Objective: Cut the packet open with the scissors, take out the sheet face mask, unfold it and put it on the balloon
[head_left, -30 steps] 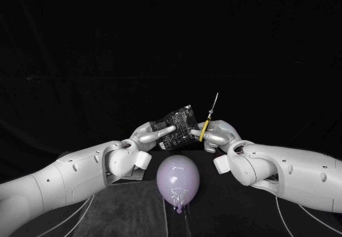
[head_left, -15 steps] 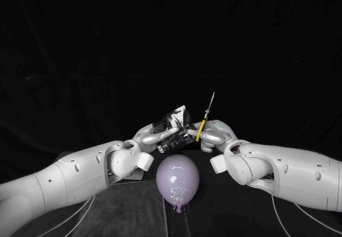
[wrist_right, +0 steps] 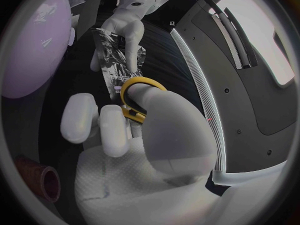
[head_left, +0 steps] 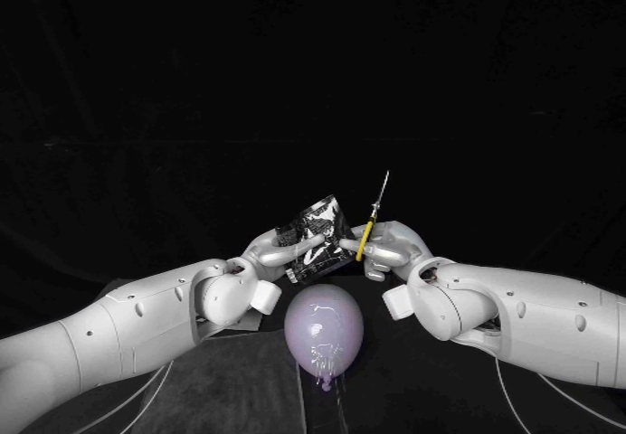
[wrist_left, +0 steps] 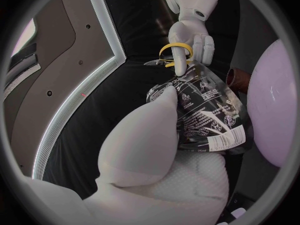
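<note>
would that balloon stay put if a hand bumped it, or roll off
The balloon is rounded and egg-shaped, so it would probably roll or wobble at a light nudge. It looks inflated, so likely very light for its size. Its glossy skin may be slippery.

The balloon [head_left: 324, 331] stands close by left hand [head_left: 271, 251] and right hand [head_left: 395, 249], blocking passage there.

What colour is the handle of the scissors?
Yellow, clearest in the right wrist view on the scissors handle.
</note>
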Available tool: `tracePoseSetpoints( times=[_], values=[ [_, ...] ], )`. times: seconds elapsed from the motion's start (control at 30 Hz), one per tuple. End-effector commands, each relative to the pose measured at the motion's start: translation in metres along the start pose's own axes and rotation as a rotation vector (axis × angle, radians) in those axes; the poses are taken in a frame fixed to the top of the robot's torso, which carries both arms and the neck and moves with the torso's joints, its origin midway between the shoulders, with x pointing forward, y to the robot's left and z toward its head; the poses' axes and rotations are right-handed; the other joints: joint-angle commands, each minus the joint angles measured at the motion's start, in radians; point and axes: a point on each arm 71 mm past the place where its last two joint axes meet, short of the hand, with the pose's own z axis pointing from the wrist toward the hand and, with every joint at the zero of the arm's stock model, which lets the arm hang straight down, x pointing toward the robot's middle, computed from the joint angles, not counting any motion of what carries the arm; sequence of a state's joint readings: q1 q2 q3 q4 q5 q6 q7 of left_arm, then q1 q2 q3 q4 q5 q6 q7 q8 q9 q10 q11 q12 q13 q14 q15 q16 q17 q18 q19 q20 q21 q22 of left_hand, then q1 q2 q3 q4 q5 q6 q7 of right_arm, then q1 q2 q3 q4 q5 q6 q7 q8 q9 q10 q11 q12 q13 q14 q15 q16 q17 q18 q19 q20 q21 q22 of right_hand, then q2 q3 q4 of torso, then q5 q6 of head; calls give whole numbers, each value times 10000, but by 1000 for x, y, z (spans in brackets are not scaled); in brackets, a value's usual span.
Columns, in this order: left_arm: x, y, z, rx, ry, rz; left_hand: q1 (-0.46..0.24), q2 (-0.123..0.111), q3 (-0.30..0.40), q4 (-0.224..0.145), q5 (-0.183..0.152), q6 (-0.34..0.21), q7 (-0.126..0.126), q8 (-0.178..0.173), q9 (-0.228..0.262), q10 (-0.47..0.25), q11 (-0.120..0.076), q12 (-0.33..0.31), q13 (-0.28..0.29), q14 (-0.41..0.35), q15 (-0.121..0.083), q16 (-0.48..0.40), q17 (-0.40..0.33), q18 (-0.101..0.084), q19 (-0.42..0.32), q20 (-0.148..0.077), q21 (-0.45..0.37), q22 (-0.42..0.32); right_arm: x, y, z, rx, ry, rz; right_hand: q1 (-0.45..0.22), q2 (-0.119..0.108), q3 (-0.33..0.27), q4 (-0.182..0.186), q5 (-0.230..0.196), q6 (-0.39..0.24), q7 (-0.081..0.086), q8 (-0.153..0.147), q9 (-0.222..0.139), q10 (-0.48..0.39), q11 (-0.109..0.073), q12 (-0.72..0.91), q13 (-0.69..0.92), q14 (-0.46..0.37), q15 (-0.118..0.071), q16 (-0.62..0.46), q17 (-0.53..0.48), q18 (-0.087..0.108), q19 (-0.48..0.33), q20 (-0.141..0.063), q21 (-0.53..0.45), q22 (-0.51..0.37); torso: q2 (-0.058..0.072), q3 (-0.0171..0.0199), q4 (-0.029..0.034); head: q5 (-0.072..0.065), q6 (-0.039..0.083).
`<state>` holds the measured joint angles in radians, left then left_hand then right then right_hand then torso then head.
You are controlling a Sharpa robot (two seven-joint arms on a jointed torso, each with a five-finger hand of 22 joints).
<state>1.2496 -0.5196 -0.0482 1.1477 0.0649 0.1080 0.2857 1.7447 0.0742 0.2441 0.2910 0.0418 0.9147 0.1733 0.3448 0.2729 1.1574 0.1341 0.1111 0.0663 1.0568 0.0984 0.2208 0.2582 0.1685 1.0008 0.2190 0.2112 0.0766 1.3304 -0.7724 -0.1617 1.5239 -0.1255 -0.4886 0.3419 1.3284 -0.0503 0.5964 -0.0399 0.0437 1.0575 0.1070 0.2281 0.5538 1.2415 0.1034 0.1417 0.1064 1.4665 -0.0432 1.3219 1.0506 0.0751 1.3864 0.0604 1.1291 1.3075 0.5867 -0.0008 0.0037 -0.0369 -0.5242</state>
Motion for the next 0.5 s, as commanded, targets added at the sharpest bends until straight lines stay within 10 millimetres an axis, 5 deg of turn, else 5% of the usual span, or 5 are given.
tracePoseSetpoints(
  times=[0.03, 0.23, 0.5],
  values=[
    [-9, -3, -2, 170, -824, 338, -293, -63, 336, -14, 55, 93, -18, 227, 314, 282, -122, -68, -14, 159, -44, 100, 73, 169, 166, -37, 68, -12, -5, 1, -1, -187, 159, 159, -76, 101, 80, 13, 48, -217, 67, -50, 342, 1499, -675, -182, -48, 19, 38, -205, -283, 193, -195, 24, -337, 250, -1, 9, -6, -34, -13],
    [-13, -3, -4, 111, -1129, 609, -871, -409, 1171, -58, 67, 125, -81, 488, 586, 717, -197, -134, 1, 426, -154, 234, 303, 159, 471, -166, 196, 4, -11, 0, -5, -110, 364, 194, -976, -390, -431, 485, 42, -1063, 498, -600, 147, 416, -239, -809, -312, -223, 396, -667, -977, 314, -703, 258, -1349, -224, -3, 7, 4, -53, -44],
    [-15, -10, -5, -130, -947, 857, -1075, -617, 1580, -128, 77, 94, -78, 589, 724, 854, -237, -180, 6, 485, -181, 289, 420, 155, 566, -218, 260, 19, -27, -3, -16, 201, 658, 194, -979, -352, -493, 557, 48, -898, 411, -600, 121, 659, -326, -678, -278, -171, 357, -603, -848, 310, -601, 302, -1162, -126, -6, 3, 0, -135, -65]
  ],
)
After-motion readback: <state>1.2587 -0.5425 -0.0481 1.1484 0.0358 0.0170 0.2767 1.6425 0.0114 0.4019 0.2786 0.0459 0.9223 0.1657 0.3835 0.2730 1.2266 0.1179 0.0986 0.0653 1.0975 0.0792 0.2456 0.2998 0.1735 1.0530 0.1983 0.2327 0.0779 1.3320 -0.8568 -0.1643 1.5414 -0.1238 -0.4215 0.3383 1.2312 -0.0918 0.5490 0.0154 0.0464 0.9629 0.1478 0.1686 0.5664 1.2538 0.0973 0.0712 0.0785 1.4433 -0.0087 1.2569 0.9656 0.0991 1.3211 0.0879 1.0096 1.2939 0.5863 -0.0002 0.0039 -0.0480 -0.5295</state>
